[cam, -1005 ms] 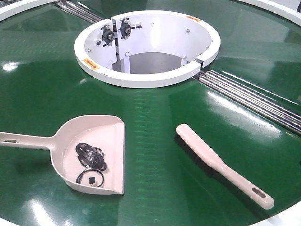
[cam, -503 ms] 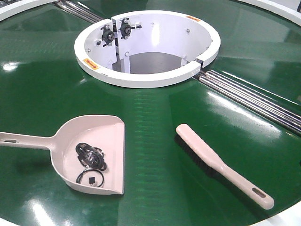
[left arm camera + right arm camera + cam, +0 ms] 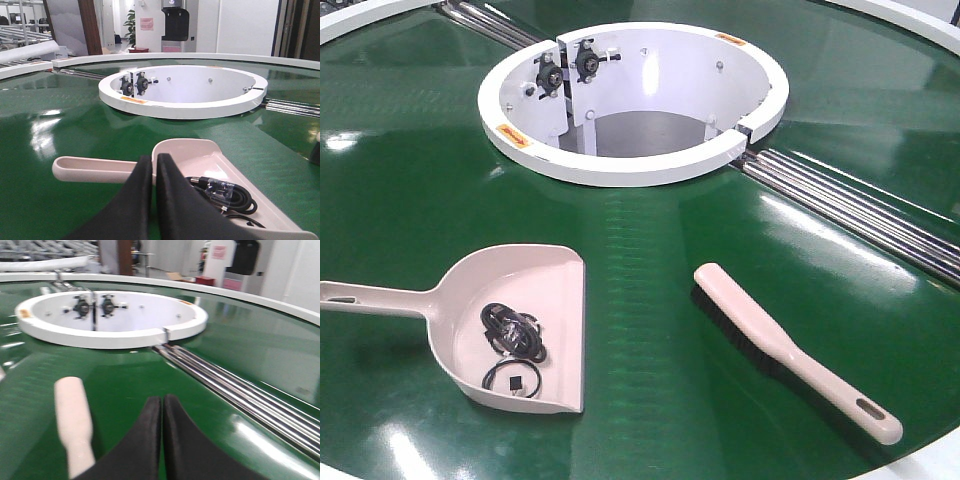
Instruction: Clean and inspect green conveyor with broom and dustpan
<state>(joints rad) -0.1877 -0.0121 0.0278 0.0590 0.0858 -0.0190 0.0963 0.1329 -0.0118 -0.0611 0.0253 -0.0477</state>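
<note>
In the front-facing view the green conveyor [image 3: 650, 250] is seen from above, with its white hub [image 3: 620, 165] at the top and silver roller strips [image 3: 860, 215] running off to the right; neither hand is shown there. The dustpan [image 3: 470, 310] lies flat on the belt at lower left, handle pointing left, and is seen to contain a coiled black cable [image 3: 512, 330] and a small black ring [image 3: 512, 380]. The broom [image 3: 790, 350] lies well apart to the right, bristles down, its slotted handle end toward the near edge. Only in the left wrist view is the left hand [image 3: 154, 162] shown, clenched with its black fingers pressed together and nothing between them; the dustpan [image 3: 210, 160] lies just beyond and below it. In the blurred right wrist view the right hand [image 3: 161, 402] is likewise clenched and empty, with the broom [image 3: 75, 420] on the belt just to its left. Small orange labels [image 3: 132, 100] are carried on the hub rim, but their writing cannot be read.
</note>
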